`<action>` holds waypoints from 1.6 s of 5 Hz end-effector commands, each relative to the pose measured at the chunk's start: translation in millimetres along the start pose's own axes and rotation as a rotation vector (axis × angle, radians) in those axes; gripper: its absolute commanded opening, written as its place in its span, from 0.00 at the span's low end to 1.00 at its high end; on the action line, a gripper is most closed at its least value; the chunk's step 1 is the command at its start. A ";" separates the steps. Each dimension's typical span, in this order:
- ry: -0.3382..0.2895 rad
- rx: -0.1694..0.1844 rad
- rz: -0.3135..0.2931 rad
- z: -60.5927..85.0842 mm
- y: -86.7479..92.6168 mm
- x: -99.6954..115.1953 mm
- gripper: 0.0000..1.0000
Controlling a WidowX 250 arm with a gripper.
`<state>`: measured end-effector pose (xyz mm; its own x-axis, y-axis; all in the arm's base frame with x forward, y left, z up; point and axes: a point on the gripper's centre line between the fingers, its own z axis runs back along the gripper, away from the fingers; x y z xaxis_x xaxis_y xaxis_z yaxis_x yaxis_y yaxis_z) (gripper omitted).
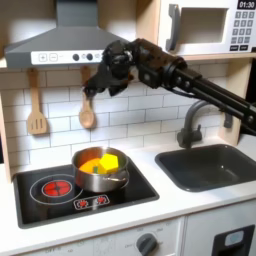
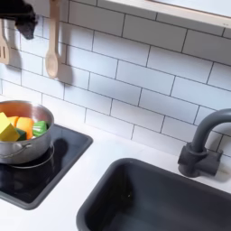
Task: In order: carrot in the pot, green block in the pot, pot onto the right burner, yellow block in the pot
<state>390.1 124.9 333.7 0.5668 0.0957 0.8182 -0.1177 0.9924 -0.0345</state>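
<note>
On the first exterior view's left, a wooden spatula point(image 1: 36, 108) hangs against the white tiled wall, and below it the black cooktop point(image 1: 40, 172) sits on the counter point(image 1: 190, 205) with one red ringed burner point(image 1: 55, 187) bare. Just to that burner's right stands the pot point(image 1: 101, 170), covering the other burner; inside it lie the yellow block point(image 1: 108, 158) and the orange carrot point(image 1: 90, 165). In the second exterior view the pot point(image 2: 20, 143) sits at the left edge, holding the yellow block point(image 2: 8, 131), the carrot point(image 2: 23, 128) and the green block point(image 2: 39, 127) pressed together. High above the pot in the first exterior view hangs the pincer point(image 1: 90, 84), beside a wooden spoon point(image 1: 87, 112); whether its jaws are spread or pressed together I cannot tell, and nothing shows between them. Farther right the dark sink point(image 1: 208, 165) with its faucet point(image 1: 192, 125) is set into the counter, under a microwave point(image 1: 210, 25).
</note>
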 end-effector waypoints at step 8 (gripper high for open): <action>-0.302 -0.025 -0.007 28.7 8.5 37.5 0.00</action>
<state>385.6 138.0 380.9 0.2922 0.0747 0.9534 -0.1003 0.9938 -0.0472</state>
